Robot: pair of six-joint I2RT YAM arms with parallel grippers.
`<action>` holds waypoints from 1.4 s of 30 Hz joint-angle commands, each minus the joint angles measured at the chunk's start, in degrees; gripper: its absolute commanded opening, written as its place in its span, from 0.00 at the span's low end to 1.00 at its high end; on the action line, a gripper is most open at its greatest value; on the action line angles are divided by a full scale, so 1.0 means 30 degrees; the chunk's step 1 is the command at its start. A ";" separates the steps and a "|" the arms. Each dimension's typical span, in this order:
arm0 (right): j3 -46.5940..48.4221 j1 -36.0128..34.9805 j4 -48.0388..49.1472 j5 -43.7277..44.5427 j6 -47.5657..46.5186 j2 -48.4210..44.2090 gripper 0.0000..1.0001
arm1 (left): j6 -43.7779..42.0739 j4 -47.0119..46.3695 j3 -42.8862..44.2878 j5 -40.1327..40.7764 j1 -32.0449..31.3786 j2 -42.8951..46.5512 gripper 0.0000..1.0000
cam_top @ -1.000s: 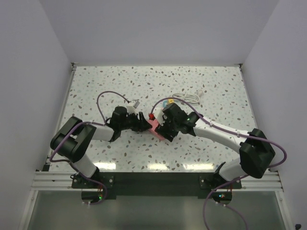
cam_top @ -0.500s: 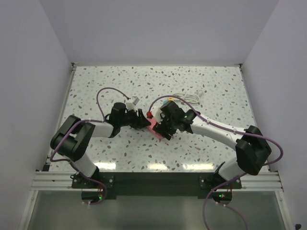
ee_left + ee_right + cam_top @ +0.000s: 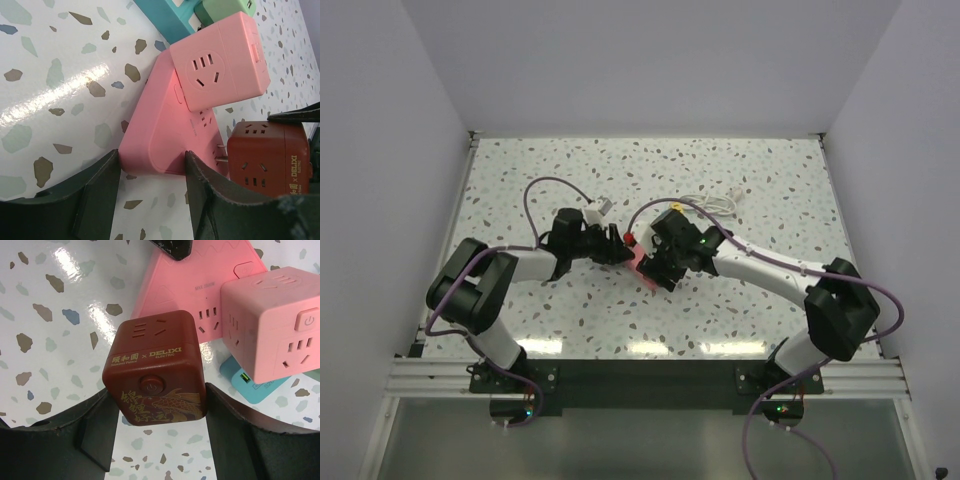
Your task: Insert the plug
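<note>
A dark red cube plug (image 3: 157,375) with gold lettering sits between the fingers of my right gripper (image 3: 160,420), which is shut on it. In the left wrist view its metal prongs (image 3: 220,153) reach the face of the pink power strip (image 3: 167,132), with a gap still showing between the cube (image 3: 265,160) and the strip. My left gripper (image 3: 152,175) is shut on the strip's rounded near end, a finger on each side. From above, both grippers meet at the strip (image 3: 642,270) in the middle of the table.
A pink cube adapter (image 3: 220,62) is plugged into the strip farther along. Beyond it lie a teal strip (image 3: 167,17) and a green block (image 3: 222,7). A white cable (image 3: 712,203) is coiled behind the right arm.
The left jaws have narrowed slightly onto the pink strip. Both grippers have shifted a little up the table, and the right one has carried the red cube leftwards.
</note>
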State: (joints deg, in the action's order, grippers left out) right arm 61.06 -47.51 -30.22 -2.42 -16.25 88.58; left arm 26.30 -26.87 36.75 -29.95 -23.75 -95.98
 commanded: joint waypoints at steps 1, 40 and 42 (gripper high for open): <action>0.0215 -0.0102 -0.0622 0.0014 -0.0150 0.0710 0.00 | -0.1561 0.0286 0.0581 0.0112 0.0210 -0.0290 0.46; -0.1455 -0.1478 0.3216 0.1272 0.2281 0.3904 0.00 | -0.1649 0.0608 0.0728 0.1019 0.1703 -0.0788 0.45; -0.1456 -0.1479 0.3305 0.1361 0.2340 0.3844 0.00 | -0.1620 0.0608 0.0670 0.1020 0.1851 -0.0788 0.45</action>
State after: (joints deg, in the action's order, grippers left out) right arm 61.28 -50.94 -14.79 1.10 -11.94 94.72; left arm 25.28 -26.06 38.39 -29.12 -18.74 -97.82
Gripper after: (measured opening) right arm 0.644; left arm 0.543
